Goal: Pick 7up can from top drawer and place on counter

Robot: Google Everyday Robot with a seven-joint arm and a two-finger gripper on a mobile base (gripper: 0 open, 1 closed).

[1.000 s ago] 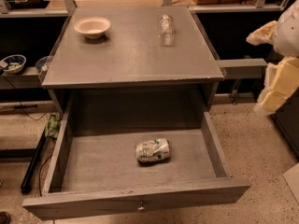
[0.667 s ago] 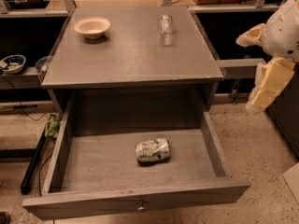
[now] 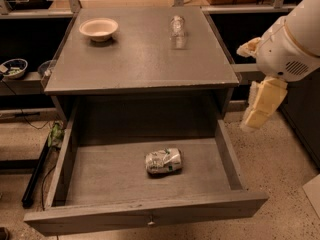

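Dented 7up can (image 3: 163,161) sideways in open top drawer (image 3: 145,216), below counter (image 3: 140,59), pincer (image 3: 256,115) to right

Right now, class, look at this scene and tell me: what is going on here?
A robot arm is working at a grey cabinet. Its gripper hangs to the right of the cabinet, outside the open top drawer, touching nothing. The 7up can lies on its side on the drawer floor, not yet picked up. The counter above holds a bowl and a clear bottle.
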